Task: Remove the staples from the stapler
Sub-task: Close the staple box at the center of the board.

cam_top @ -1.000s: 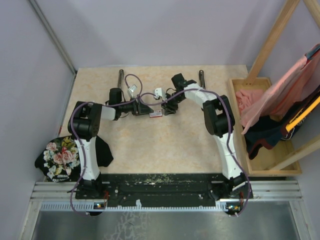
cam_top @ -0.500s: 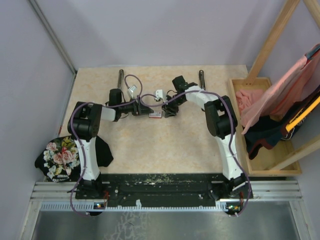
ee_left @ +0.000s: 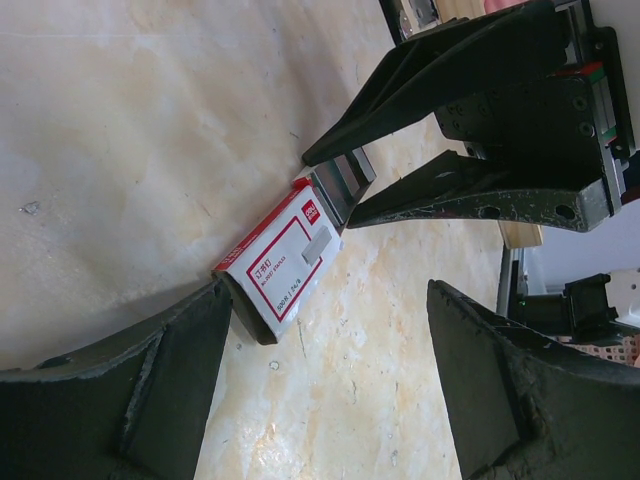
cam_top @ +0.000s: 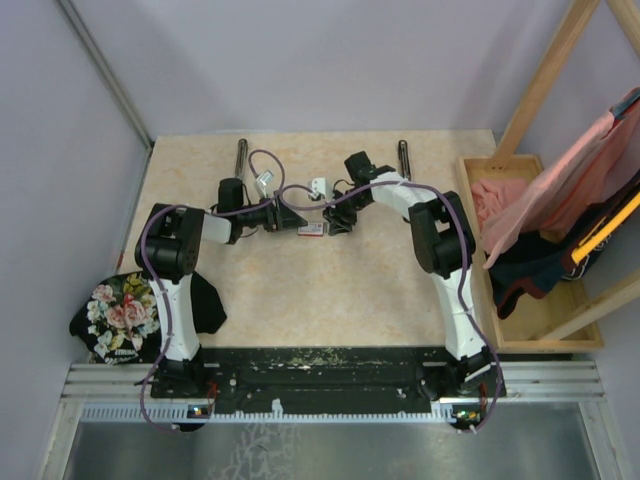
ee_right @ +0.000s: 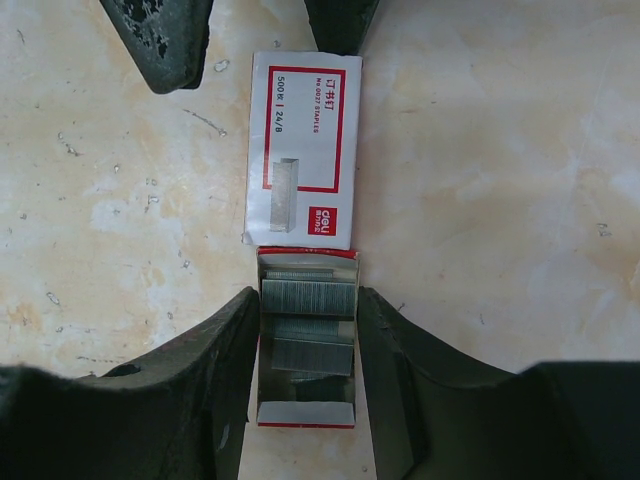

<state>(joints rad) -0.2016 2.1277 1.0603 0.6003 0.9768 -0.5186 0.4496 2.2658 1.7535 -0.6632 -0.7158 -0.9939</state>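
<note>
Ok, right gripper (ee_right: 308, 298) is clamped on the tray (ee_right: 305, 413), staples (ee_right: 312, 345) between its fingers, tray's long axis pointing straight out past the fingertips into the sleeve (ee_right: 305, 130), whose far end the left gripper (ee_left: 328, 298) straddles, jaws wide, gripping nothing.

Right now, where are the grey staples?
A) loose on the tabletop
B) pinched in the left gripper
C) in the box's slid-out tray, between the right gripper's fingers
C: the staples lie in the tray slid out of the red-and-white box, with the fingers of the right gripper against its two sides; the left gripper stands open.
</note>
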